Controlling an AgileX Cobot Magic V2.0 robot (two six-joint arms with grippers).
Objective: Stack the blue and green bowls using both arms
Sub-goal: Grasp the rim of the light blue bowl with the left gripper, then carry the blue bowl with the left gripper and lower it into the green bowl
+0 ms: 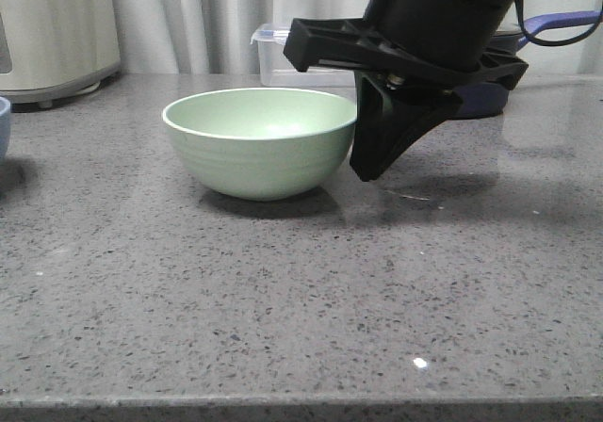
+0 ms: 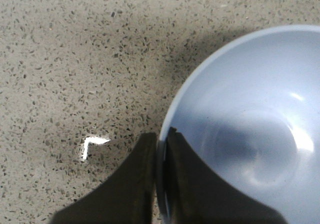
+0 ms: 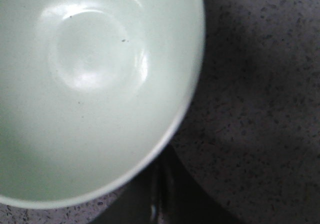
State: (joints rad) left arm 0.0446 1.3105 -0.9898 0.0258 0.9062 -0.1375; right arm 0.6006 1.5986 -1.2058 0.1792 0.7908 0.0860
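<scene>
From the front, I am seeing the pale mint-green ridged bowl (image 1: 260,142) sitting mid-counter, my right gripper (image 1: 377,163) hanging clenched just beside its rim; it is holding still. The left wrist view alone is showing the left gripper (image 2: 161,184) pinching the periwinkle-blue matte bowl (image 2: 250,134) at its rim. The right wrist view is looking straight into the green bowl.

Soft even light, glare patches inside green bowl (image 3: 85,74), dark shadow beside it, blurred wrist views
</scene>
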